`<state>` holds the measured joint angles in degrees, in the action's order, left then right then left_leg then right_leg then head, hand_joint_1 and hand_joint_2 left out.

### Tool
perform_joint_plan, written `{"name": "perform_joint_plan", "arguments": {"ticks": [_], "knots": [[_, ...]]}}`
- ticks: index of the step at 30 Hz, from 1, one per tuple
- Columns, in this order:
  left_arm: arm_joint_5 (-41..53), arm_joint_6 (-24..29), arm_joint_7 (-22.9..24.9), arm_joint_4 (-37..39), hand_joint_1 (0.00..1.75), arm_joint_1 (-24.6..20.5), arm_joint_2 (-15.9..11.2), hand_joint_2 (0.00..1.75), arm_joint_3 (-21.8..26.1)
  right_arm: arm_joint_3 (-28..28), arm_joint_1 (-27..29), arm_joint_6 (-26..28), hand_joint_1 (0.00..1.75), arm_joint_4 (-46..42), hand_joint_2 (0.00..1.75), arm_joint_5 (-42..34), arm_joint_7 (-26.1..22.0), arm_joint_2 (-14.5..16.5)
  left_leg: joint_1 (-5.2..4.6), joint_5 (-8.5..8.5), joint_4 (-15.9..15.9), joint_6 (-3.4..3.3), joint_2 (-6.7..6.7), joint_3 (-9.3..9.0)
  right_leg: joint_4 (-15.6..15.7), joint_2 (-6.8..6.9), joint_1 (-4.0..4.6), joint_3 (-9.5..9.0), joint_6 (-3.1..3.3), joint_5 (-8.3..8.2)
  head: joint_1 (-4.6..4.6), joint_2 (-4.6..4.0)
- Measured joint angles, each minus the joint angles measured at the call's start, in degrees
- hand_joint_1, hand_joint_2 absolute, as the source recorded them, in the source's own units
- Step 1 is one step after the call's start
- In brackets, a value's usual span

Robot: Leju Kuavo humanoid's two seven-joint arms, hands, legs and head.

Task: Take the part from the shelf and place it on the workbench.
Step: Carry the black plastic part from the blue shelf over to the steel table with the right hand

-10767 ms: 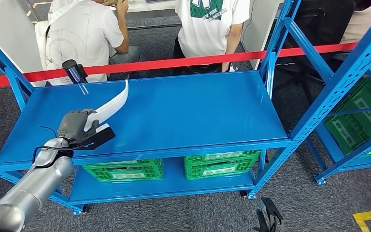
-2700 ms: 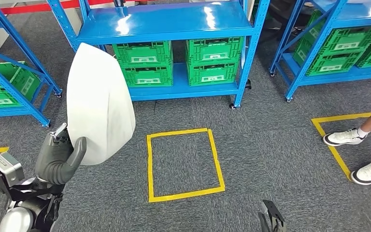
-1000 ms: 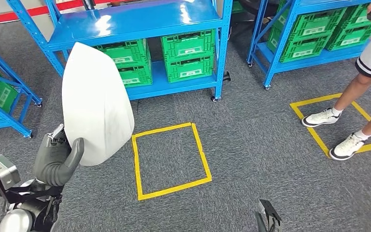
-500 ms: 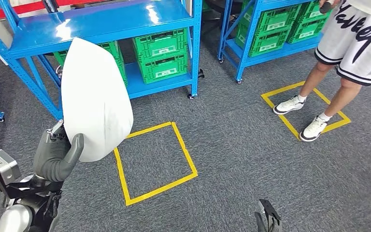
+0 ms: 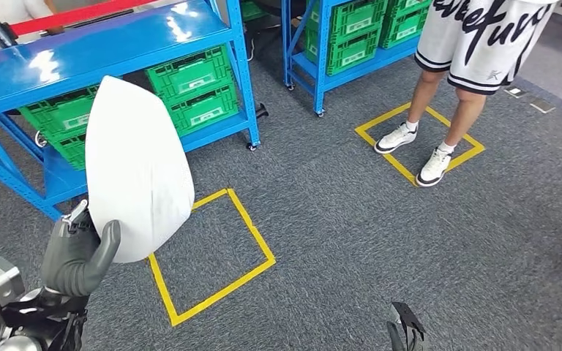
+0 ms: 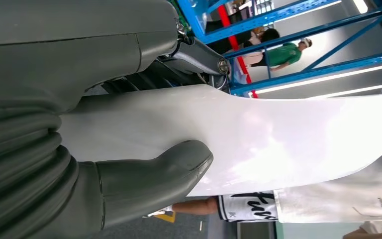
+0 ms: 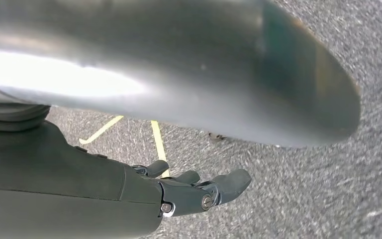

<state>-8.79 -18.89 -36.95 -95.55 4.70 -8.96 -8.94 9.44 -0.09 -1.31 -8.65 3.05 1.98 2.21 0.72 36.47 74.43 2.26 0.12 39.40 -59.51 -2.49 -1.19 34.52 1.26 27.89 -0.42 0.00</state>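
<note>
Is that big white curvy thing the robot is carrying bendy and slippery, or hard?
Probably hard: the white part stands up tall above the left hand without drooping, so it seems to be a stiff shell. It looks light for its size, since one hand holds it by its lower edge. It may be slippery: the left wrist view shows a smooth, glossy surface under the thumb.

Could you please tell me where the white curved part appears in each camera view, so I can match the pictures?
Head view: white part stands upright at left, gripped at its lower edge by the left hand.
Left wrist view: part spans the middle.
Right wrist view: not visible.
Shared landmark: blue shelf.
</note>
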Motion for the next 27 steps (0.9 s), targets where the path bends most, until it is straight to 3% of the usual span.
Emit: {"name": "perform_joint_plan", "arguments": {"ticks": [2, 4, 5, 6, 8, 9, 11, 12, 14, 15, 16, 17, 19, 20, 21, 23, 25, 27], "knots": [[0.08, 0.26, -0.09, -1.29, 1.75, 1.51, -0.28, 1.75, 0.45, -0.05, 0.05, -0.09, 0.0, 0.0, 0.0, 0.15, -0.2, -0.19, -0.01, -3.02, -4.87, -0.44, -0.65, -2.68, -0.01, -1.37, 0.05, 0.03, -0.18, -0.13, 0.0, 0.0], [0.12, 0.27, -0.17, -2.39, 1.75, 2.39, -0.45, 1.75, 0.73, -0.1, -0.06, -0.17, 0.0, 0.0, 0.0, 0.22, -0.3, -0.32, -0.05, -5.8, -12.36, -1.07, -2.78, -6.42, -0.04, -2.6, 0.02, 0.14, -0.59, -0.32, 0.01, 0.0], [0.14, 0.27, -0.21, -2.88, 1.75, 2.81, -0.55, 1.75, 0.84, -0.14, -0.12, -0.21, 0.0, 0.0, 0.0, 0.26, -0.33, -0.37, -0.13, -6.33, -14.5, -1.3, -3.49, -7.43, -0.04, -3.13, -0.03, 0.3, -0.9, -0.45, 0.01, 0.0], [0.16, 0.28, -0.23, -3.29, 1.75, 3.16, -0.63, 1.75, 0.94, -0.18, -0.13, -0.26, 0.0, 0.0, 0.0, 0.3, -0.35, -0.41, -0.26, -6.36, -15.4, -1.52, -3.88, -7.85, 0.0, -3.63, -0.13, 0.5, -1.29, -0.61, -0.01, 0.0], [0.2, 0.29, -0.22, -3.89, 1.75, 3.47, -0.72, 1.75, 1.02, -0.26, -0.01, -0.3, 0.0, 0.01, 0.0, 0.33, -0.34, -0.49, -0.32, -6.73, -15.67, -2.07, -2.81, -7.9, 0.2, -4.37, -0.3, 0.81, -2.12, -0.95, -0.04, 0.0], [0.25, 0.29, -0.19, -4.14, 1.75, 3.5, -0.71, 1.75, 1.02, -0.29, 0.08, -0.31, 0.0, 0.02, 0.0, 0.29, -0.33, -0.51, -0.24, -7.0, -16.0, -2.49, -2.21, -8.02, -0.06, -3.74, -0.24, 1.04, -2.45, -0.77, 0.02, 0.0], [0.48, 0.27, -0.01, -4.57, 1.75, 3.63, -0.57, 1.75, 1.02, -0.33, 0.02, -0.25, 0.0, 0.02, 0.0, 0.02, -0.23, -0.57, 0.0, -7.51, -16.69, -3.23, -0.75, -8.14, -3.53, -0.94, 0.01, 2.73, -2.83, 1.51, 0.31, 0.0], [0.73, 0.21, 0.16, -4.62, 1.75, 3.71, -0.48, 1.75, 1.01, -0.34, -0.07, -0.15, 0.0, 0.02, 0.0, -0.22, -0.13, -0.57, -0.08, -7.57, -16.74, -3.4, 0.01, -8.09, -6.94, 0.6, 0.12, 4.32, -2.96, 3.41, 0.45, 0.0], [1.26, -0.04, 0.47, -4.51, 1.75, 3.69, -0.27, 1.75, 0.92, -0.33, -0.19, 0.15, 0.0, 0.02, 0.0, -0.68, 0.18, -0.56, -0.12, -7.56, -16.6, -3.53, 1.57, -7.88, -13.84, 1.66, 0.11, 7.41, -3.27, 6.35, 0.54, 0.0], [1.47, -0.22, 0.57, -4.35, 1.75, 3.57, -0.19, 1.75, 0.86, -0.33, -0.15, 0.35, 0.0, 0.02, 0.0, -0.87, 0.31, -0.56, -0.12, -7.54, -16.51, -3.54, 2.34, -7.81, -15.2, 1.82, 0.05, 7.88, -3.41, 6.49, 0.55, 0.0], [1.59, -0.43, 0.65, -4.16, 1.75, 3.39, -0.13, 1.75, 0.79, -0.33, -0.11, 0.49, 0.0, 0.02, 0.0, -1.0, 0.4, -0.55, -0.11, -7.5, -16.4, -3.49, 3.08, -7.77, -14.25, 2.06, -0.01, 7.16, -3.51, 5.62, 0.57, 0.0], [1.67, -0.63, 0.72, -3.95, 1.75, 3.18, -0.1, 1.75, 0.76, -0.33, -0.11, 0.62, 0.0, 0.02, 0.0, -1.09, 0.45, -0.55, -0.09, -7.41, -16.24, -3.37, 3.81, -7.75, -11.17, 2.65, -0.08, 5.29, -3.57, 4.05, 0.59, 0.0], [1.71, -0.85, 0.79, -3.69, 1.75, 2.82, -0.1, 1.75, 0.74, -0.33, -0.26, 0.74, 0.0, 0.01, 0.0, -1.2, 0.44, -0.5, -0.29, -6.99, -15.61, -2.84, 5.13, -7.68, -3.46, 5.06, -0.05, 0.86, -3.37, 1.43, 0.59, 0.0], [1.73, -0.88, 0.8, -3.62, 1.75, 2.68, -0.12, 1.75, 0.74, -0.33, -0.35, 0.76, 0.0, 0.01, 0.0, -1.22, 0.44, -0.46, -0.44, -6.77, -15.35, -2.5, 5.68, -7.65, -1.09, 5.82, 0.03, -0.42, -3.06, 0.81, 0.49, 0.0], [1.74, -0.9, 0.8, -3.59, 1.75, 2.56, -0.12, 1.75, 0.71, -0.33, -0.39, 0.77, 0.0, 0.0, 0.0, -1.24, 0.44, -0.42, -0.57, -6.63, -15.22, -2.15, 6.17, -7.69, -0.1, 6.11, 0.15, -0.81, -2.67, 0.67, 0.39, 0.0], [1.75, -0.92, 0.82, -3.53, 1.75, 2.37, -0.04, 1.75, 0.6, -0.33, -0.28, 0.77, 0.0, 0.0, 0.0, -1.28, 0.49, -0.39, -0.56, -6.66, -15.39, -1.5, 7.13, -7.9, 0.01, 4.84, 0.29, -0.45, -1.78, 0.3, 0.2, 0.0], [1.75, -0.93, 0.87, -3.49, 1.75, 2.26, 0.03, 1.75, 0.51, -0.33, -0.09, 0.77, 0.0, 0.0, 0.0, -1.31, 0.6, -0.36, -0.28, -5.62, -14.42, -0.84, 5.53, -7.61, 0.33, 3.76, 0.11, -0.23, -1.03, -0.18, 0.06, 0.0], [1.75, -0.93, 0.92, -3.42, 1.75, 2.3, 0.03, 1.75, 0.49, -0.33, -0.1, 0.78, 0.0, 0.0, 0.0, -1.31, 0.64, -0.32, -0.05, -2.22, -9.41, -0.41, 2.0, -5.59, 0.5, 2.71, -0.11, -0.02, -0.55, -0.53, -0.17, 0.0]]}}
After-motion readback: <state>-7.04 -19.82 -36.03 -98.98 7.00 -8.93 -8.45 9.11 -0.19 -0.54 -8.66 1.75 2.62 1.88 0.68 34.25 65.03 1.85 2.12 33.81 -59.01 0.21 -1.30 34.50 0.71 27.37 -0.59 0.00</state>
